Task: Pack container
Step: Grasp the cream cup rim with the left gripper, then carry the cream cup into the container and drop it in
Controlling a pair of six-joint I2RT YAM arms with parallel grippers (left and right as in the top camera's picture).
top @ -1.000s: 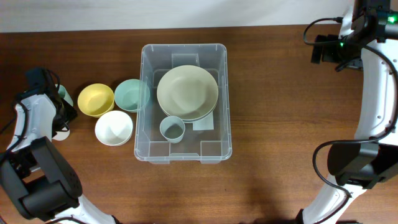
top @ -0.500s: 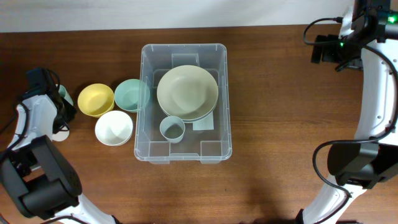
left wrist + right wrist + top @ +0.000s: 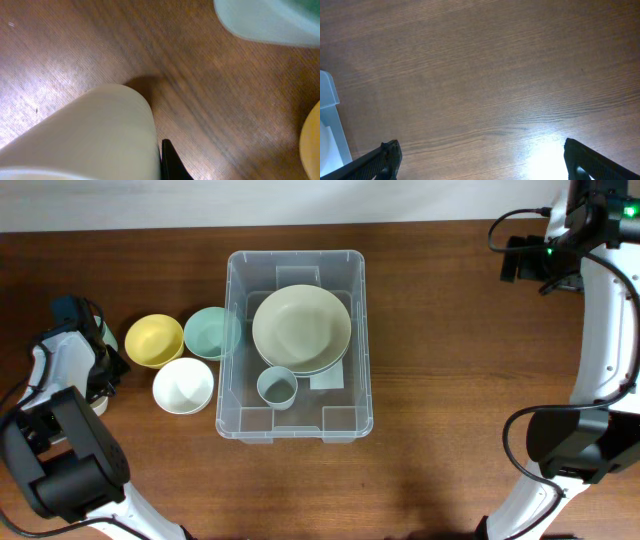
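Observation:
The clear container (image 3: pixel 296 256) stands mid-table and holds a wide beige bowl (image 3: pixel 301 328) and a small grey-blue cup (image 3: pixel 277 387). Left of it sit a yellow bowl (image 3: pixel 153 340), a mint bowl (image 3: pixel 210 332) and a white bowl (image 3: pixel 183 386). At the table's far left my left gripper (image 3: pixel 88 380) is shut on the wall of a cream cup (image 3: pixel 85 135); one black finger (image 3: pixel 170 165) presses against the cup's side and the other is hidden. My right gripper (image 3: pixel 480 160) hangs open over bare wood at the back right, holding nothing.
A pale green cup (image 3: pixel 265 20) stands just beyond the cream cup, and the yellow bowl's edge (image 3: pixel 312 145) shows to the right. The container's corner (image 3: pixel 327 115) shows at the left of the right wrist view. The table's left edge is close to my left arm.
My left gripper has closed onto the cream cup, and the left arm has shifted slightly over it. The right arm has not moved.

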